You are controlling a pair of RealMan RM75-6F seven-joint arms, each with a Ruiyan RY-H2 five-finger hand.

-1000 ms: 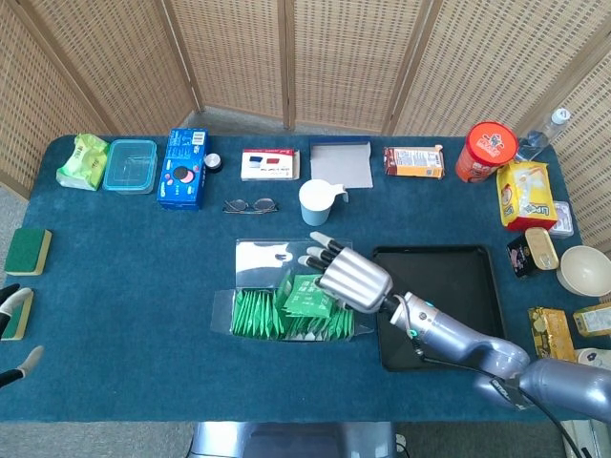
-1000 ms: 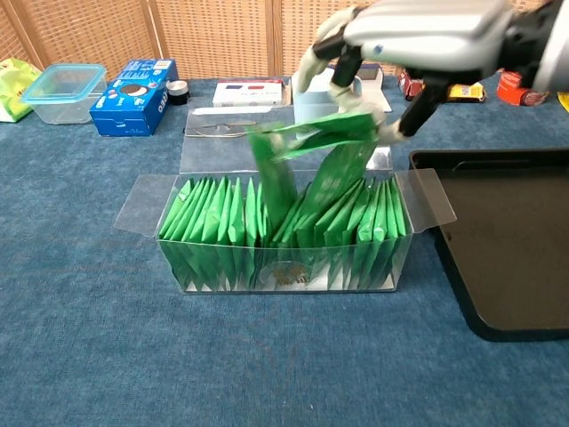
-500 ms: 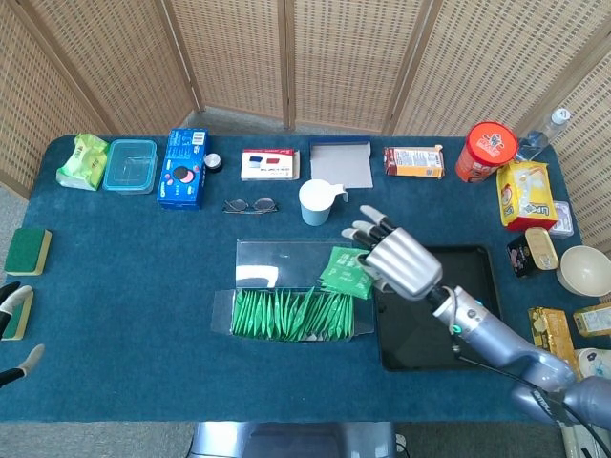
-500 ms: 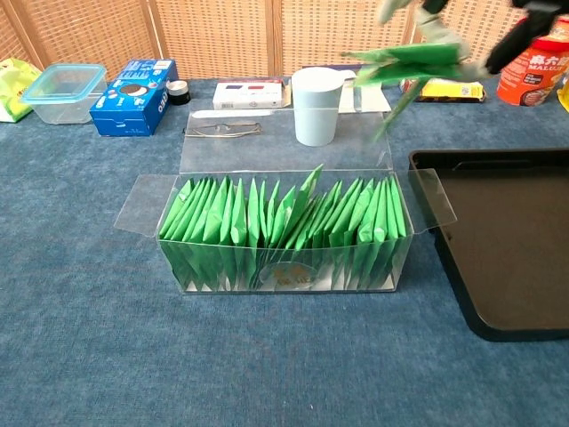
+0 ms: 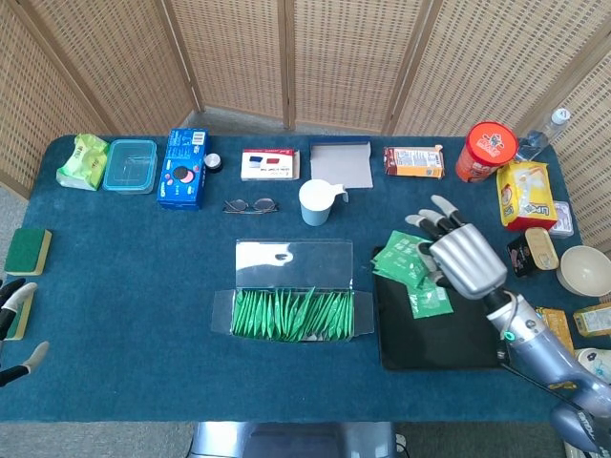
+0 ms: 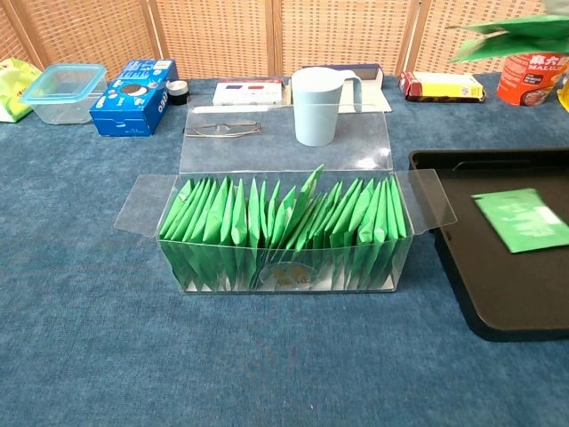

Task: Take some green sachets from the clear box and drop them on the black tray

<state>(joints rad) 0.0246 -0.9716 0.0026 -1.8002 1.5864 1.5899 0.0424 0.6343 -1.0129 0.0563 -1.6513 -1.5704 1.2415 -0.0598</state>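
Observation:
The clear box (image 5: 292,313) (image 6: 284,236) stands open at mid-table, packed with upright green sachets (image 6: 267,218). My right hand (image 5: 466,256) hovers over the black tray (image 5: 449,336) (image 6: 471,294) and grips a few green sachets (image 5: 403,256) (image 6: 508,37) under its fingers. One loose green sachet (image 5: 430,301) (image 6: 524,221) lies flat on the tray below the hand. Only the fingers (image 5: 21,298) of my left hand (image 5: 15,329) show at the table's far left edge, spread and holding nothing.
A white cup (image 5: 315,201) (image 6: 316,107) and glasses (image 5: 250,205) sit just behind the box. Snack boxes, a red can (image 5: 487,150) and a bowl (image 5: 584,269) line the back and right edges. Sponges (image 5: 27,250) lie at the far left.
The right hand lifted sachets out of the box and carried them right to above the tray. One sachet has dropped onto the tray.

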